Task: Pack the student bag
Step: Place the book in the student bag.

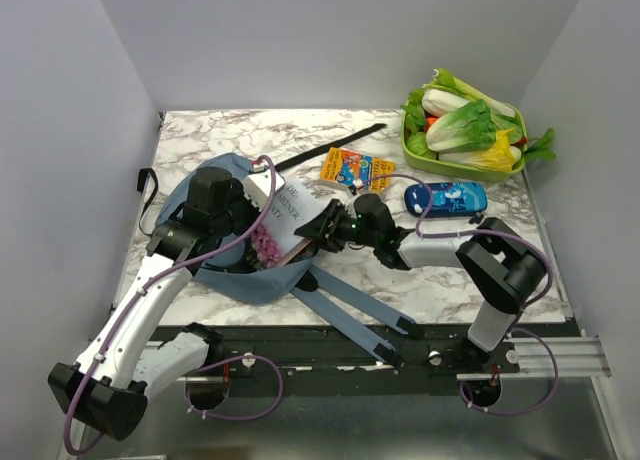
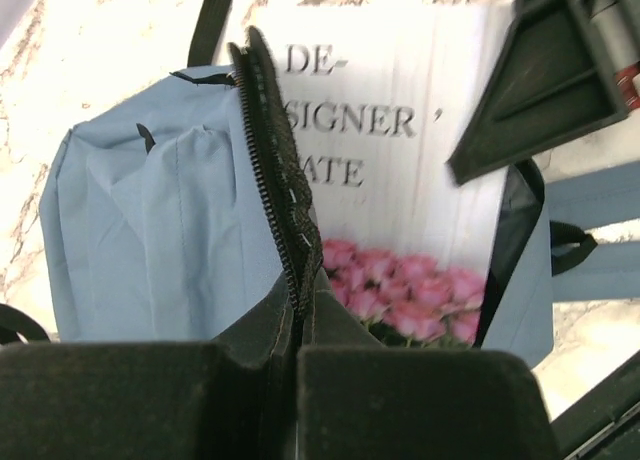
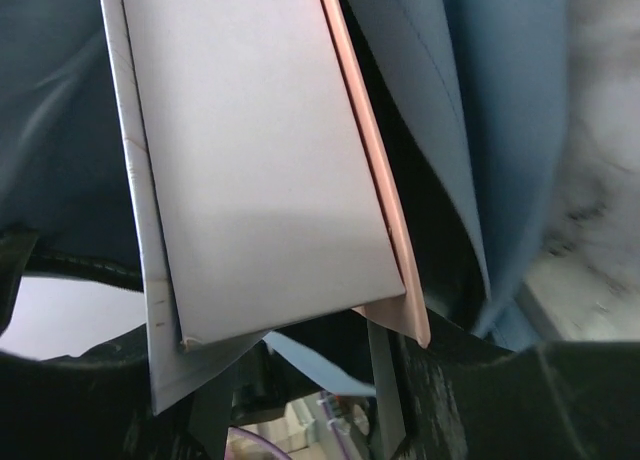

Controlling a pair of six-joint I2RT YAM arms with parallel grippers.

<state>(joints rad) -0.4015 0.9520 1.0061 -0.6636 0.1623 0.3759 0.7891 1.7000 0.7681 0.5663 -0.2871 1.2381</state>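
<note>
The dusty-blue student bag point(image 1: 250, 280) lies at the centre-left of the table, its mouth facing right. My left gripper point(image 1: 248, 228) is shut on the bag's black zipper edge point(image 2: 275, 180) and holds it up. A white book with pink roses point(image 1: 290, 218) leans halfway into the opening, and its cover point(image 2: 390, 150) shows in the left wrist view. My right gripper point(image 1: 322, 230) is at the book's outer end. In the right wrist view that end point(image 3: 260, 160) sits between the spread jaws point(image 3: 280, 375), with bag fabric point(image 3: 500, 130) beside it. I cannot tell whether the jaws press on the book.
The bag's two long straps point(image 1: 350, 305) trail toward the near edge. A blue pencil case point(image 1: 447, 196) and an orange-yellow packet point(image 1: 355, 167) lie right of the bag. A green tray point(image 1: 408, 145) of vegetables stands back right. A black strap point(image 1: 330, 148) runs behind the bag.
</note>
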